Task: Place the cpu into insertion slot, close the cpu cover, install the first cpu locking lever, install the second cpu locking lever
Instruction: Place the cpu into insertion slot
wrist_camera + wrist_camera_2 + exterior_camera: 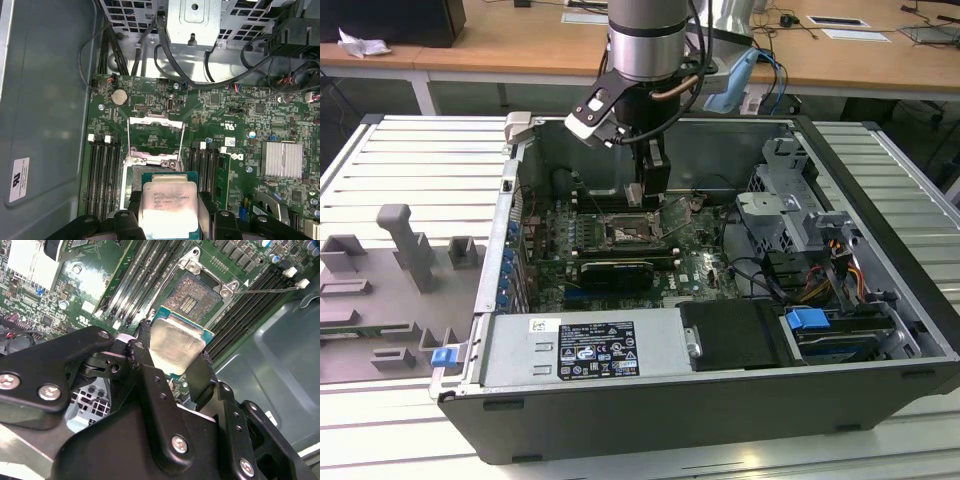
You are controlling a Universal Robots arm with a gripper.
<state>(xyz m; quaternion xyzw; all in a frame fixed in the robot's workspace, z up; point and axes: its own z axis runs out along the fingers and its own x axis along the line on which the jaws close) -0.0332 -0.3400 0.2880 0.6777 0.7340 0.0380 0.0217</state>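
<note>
**Exterior view.** The arm reaches down into the open computer case (720, 415), which lies on the slatted surface (410, 150). The hand (653, 190) hangs close above the motherboard (700, 265), with the insertion slot (628, 236) just below its fingertips. The held part cannot be made out here.

**Second wrist view.** The hand (172, 356) is open to a wide gap, with the cpu (175, 345) between the fingers. One black finger (145, 350) bears on one edge of the chip and the other finger on the opposite edge, with the pale metallic face exposed between them. Just beyond the fingertips, the insertion slot (192, 297) shows a bare contact field, so the cpu is not seated. Memory slots (150, 275) run alongside it.

**First wrist view.** The cpu (169, 200) sits between the fingers and overlaps the near edge of the insertion slot (131, 175). Ahead of the fingertips, the cpu cover (153, 119) is swung open, and the board is visible through its window. Memory slots (102, 170) flank the hand on both sides.
</note>
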